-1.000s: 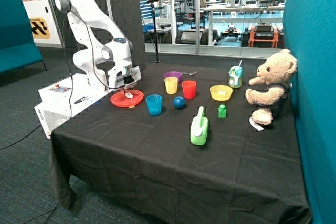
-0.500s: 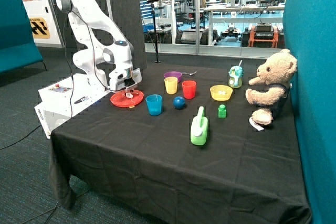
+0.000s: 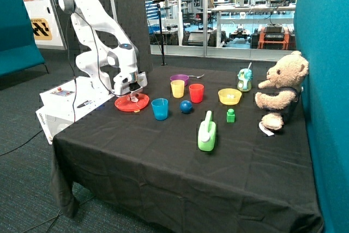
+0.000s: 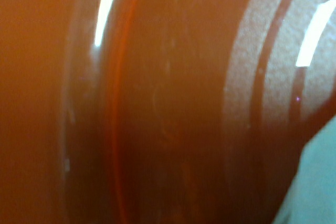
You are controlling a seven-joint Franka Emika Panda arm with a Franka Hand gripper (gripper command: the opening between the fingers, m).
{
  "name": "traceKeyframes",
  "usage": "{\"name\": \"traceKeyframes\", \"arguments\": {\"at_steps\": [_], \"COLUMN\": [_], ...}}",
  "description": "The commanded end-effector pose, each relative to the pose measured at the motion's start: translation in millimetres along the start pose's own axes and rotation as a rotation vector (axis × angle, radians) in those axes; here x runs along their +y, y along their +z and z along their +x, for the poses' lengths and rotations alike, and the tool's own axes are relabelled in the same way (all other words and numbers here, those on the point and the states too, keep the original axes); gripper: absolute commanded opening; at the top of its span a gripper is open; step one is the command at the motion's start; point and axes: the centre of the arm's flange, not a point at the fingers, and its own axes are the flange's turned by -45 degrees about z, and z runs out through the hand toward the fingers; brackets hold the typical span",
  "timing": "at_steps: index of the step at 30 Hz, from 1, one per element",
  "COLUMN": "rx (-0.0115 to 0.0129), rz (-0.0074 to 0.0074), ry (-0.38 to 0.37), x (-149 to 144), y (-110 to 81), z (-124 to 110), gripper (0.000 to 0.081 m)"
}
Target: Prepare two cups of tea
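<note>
My gripper (image 3: pixel 132 95) is down on the red plate (image 3: pixel 140 105), which sits near the table's (image 3: pixel 163 162) edge closest to my base. From outside, its tip is right at the plate's surface, but whether it is released or clenched I cannot tell. My wrist camera is filled almost wholly by the plate's glossy red surface (image 4: pixel 157 98), with a pale whitish patch (image 4: pixel 315 182) at one corner; what that patch is I cannot tell. No tea lump shows clearly on the plate from outside.

The blue cup (image 3: pixel 160 109) stands upright just beside the plate, on the side away from my base. The yellow cup (image 3: pixel 178 88) stands upright farther back, with the red cup (image 3: pixel 196 93) just beside it and a purple bowl (image 3: pixel 179 79) behind them. I cannot see into either the blue or the yellow cup.

A blue ball (image 3: pixel 186 107) lies between the blue cup and the red one. A yellow bowl (image 3: pixel 229 96) with something white in it sits further along, near a small green block (image 3: pixel 230 115). A green jug (image 3: pixel 206 132) stands nearer the front of the table. A small green and white bottle (image 3: pixel 245 79) stands toward the back, and a teddy bear (image 3: pixel 281 89) sits at the far end against the teal wall.
</note>
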Motion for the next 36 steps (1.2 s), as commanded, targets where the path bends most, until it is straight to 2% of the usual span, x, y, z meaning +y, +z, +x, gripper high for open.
{"name": "traceKeyframes", "arguments": {"at_steps": [1,9,19,20,21,23,25,26,28,29,31,36], "rx": [0.0001,0.0001,0.0001,0.0001,0.0001,0.0001,0.0001,0.0001,0.0001,0.0001,0.0001,0.0001], "rz": [0.0004,0.0004,0.0004,0.0004,0.0004,0.0004,0.0004,0.0004,0.0004,0.0004,0.0004,0.0004], "ry": [0.011,-0.035,-0.047,-0.080,-0.046,-0.033,-0.054,-0.036,-0.028,-0.027,-0.027,-0.024], "x": [2.6,1.9,-0.7,-0.6,-0.8,-1.8,-1.5,-2.2,-3.0,-3.2,-3.6,-2.5], "y": [0.9,2.8,5.4,5.9,6.2,7.1,7.2,7.5,7.3,6.7,5.8,4.0], "z": [2.9,6.0,6.4,7.5,6.4,4.3,4.4,3.2,1.4,1.0,0.4,0.0], "gripper": [0.0381,0.0348,0.0328,0.0326,0.0323,0.0313,0.0277,0.0237,0.0083,0.0041,0.0010,0.0000]}}
